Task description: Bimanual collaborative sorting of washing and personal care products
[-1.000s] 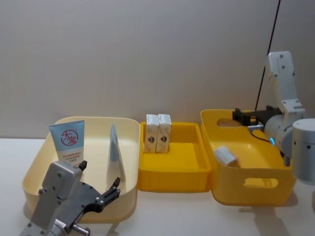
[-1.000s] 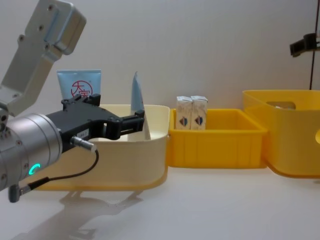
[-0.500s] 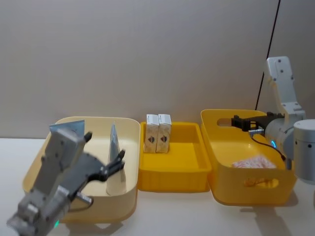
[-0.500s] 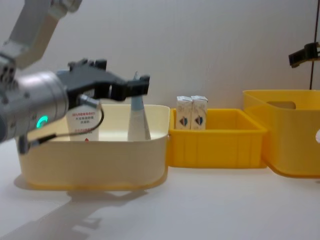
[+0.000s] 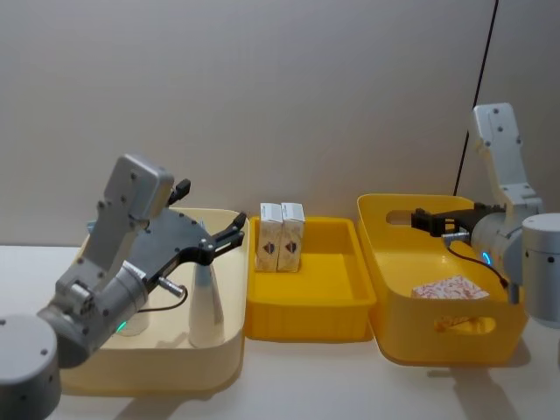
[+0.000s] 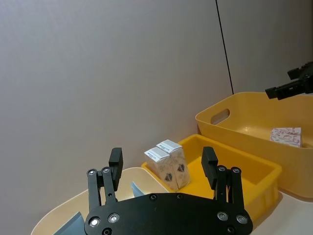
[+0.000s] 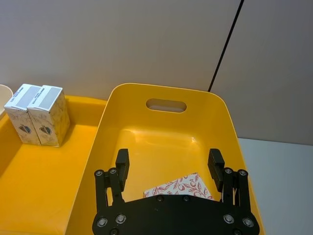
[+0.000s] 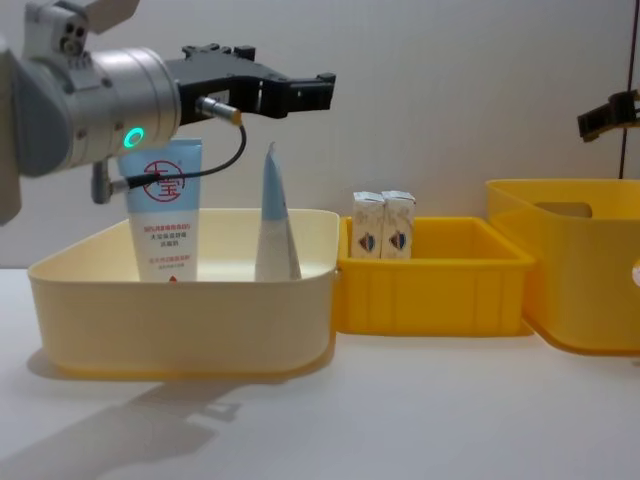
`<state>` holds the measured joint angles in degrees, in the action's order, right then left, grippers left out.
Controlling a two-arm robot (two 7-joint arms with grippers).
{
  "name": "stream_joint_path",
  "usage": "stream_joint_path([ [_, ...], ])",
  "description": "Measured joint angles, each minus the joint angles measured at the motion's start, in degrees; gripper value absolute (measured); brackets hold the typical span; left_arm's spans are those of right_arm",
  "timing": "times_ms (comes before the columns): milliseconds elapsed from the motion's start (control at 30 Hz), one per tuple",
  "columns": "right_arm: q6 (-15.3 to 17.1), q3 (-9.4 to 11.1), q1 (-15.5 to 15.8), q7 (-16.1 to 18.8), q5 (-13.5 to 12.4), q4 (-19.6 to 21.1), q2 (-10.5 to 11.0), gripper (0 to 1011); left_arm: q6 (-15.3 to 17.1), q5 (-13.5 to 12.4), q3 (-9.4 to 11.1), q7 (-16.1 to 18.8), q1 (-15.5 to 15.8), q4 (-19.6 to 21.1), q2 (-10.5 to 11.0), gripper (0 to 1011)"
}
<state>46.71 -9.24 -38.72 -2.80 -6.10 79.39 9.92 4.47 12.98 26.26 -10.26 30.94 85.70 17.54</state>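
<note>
Two pale blue and white tubes stand in the cream bin [image 8: 180,325]: one with a red circle logo [image 8: 165,215], one seen edge-on [image 8: 275,215]. My left gripper [image 8: 300,92] hovers open and empty above them, also seen from above [image 5: 217,245]. Two small white cartons [image 5: 280,236] stand at the back of the low yellow tray [image 5: 311,319]. A white packet with red print [image 5: 451,289] lies in the deep yellow bin [image 5: 455,341]. My right gripper [image 5: 420,216] is open above that bin's rear, its fingers [image 7: 122,161] empty over the packet [image 7: 181,186].
The three containers sit side by side against a plain grey wall. A dark cable [image 5: 477,96] runs down the wall behind my right arm. Bare white table [image 8: 400,410] lies in front of the bins.
My left arm has swung up from in front of the cream bin to above the tubes. The packet in the deep yellow bin has tumbled and come to rest flat.
</note>
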Motion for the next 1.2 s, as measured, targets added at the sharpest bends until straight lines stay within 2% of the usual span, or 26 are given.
stream_joint_path([
  [367,0.2,0.0,0.0,0.1,0.0,-0.1,0.1,1001,4.6,1.0,-0.4,-1.1,1.1,0.3,-0.6,1003],
  [833,0.3,0.0,-0.1,0.2,0.0,-0.1,0.1,1001,13.9,2.5,-1.7,-1.7,-0.7,5.1,0.3,1003],
  [1200,0.3,0.0,-0.1,0.2,0.0,-0.1,0.1,1001,17.1,2.7,-1.8,-2.1,-1.3,5.8,0.4,1003],
])
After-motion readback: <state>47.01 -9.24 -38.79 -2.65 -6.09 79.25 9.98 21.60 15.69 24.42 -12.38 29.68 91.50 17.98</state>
